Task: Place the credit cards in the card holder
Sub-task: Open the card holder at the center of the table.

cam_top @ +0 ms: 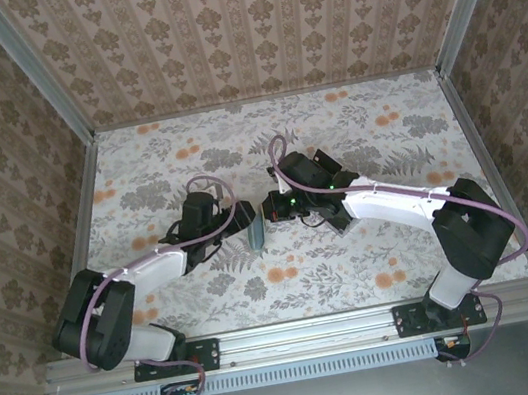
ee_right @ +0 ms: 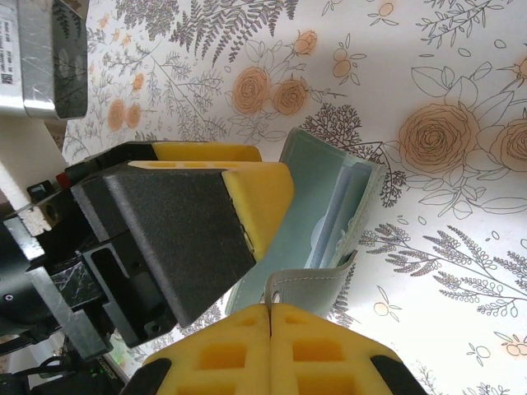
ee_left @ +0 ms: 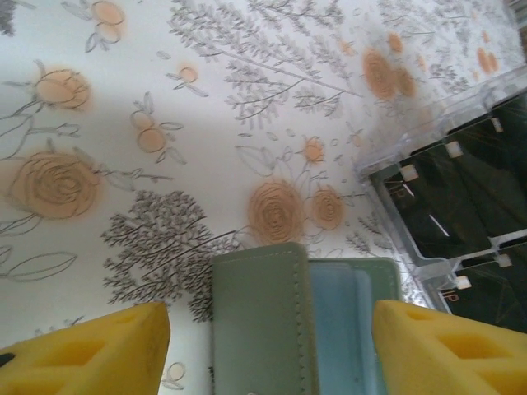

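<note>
The sage-green card holder (cam_top: 256, 231) is held partly open above the floral table between both arms. In the left wrist view its green flap (ee_left: 255, 288) and bluish inside (ee_left: 346, 321) sit between my left gripper's (ee_left: 272, 317) yellow fingers (ee_left: 90, 350), which stand apart on either side of it. In the right wrist view my right gripper (ee_right: 270, 309) is shut on the holder's flap (ee_right: 325, 284), lifting it off the bluish inside (ee_right: 317, 206). One left finger (ee_right: 247, 185) hangs over that inside. Dark credit cards (ee_left: 449, 193) lie in a clear plastic sheet to the right.
The clear plastic sheet (ee_left: 387, 160) lies close beside the holder, mostly under the right arm (cam_top: 387, 202) in the top view. Patterned walls with metal rails (cam_top: 82, 202) close in the table on three sides. Open floral surface (cam_top: 234, 142) stretches behind the grippers.
</note>
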`<state>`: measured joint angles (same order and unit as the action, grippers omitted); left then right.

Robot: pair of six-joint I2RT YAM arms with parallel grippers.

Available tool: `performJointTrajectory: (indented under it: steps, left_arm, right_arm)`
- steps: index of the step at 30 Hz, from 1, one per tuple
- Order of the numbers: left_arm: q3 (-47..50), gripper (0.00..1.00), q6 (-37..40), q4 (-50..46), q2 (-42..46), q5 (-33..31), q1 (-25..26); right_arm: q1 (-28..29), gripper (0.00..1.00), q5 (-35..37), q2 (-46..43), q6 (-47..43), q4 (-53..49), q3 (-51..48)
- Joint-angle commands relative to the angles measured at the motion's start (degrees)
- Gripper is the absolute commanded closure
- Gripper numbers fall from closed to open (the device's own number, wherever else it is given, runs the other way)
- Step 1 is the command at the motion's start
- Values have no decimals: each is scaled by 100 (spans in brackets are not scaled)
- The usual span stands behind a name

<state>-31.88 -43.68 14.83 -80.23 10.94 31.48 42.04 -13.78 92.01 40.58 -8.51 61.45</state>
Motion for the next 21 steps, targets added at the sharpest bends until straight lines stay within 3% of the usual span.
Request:
performJointTrajectory:
  steps: [1, 11, 18, 21]
  left_arm:
    - [57, 34, 66, -400, 92, -379, 24]
    - [116, 48, -26, -1391, 212, -927, 24]
    - [491, 49, -223, -1413, 542, -1012, 31]
    - [615, 49, -257, -1481, 671, -1083, 33]
  right_arm:
    - [-36, 100, 42, -226, 71, 155, -213]
    - [-169, 100, 167, -171, 179, 476, -933]
    - [-271, 100, 459, -53, 216, 574, -1408]
    - [-303, 95, 575, 16, 205, 562, -1527]
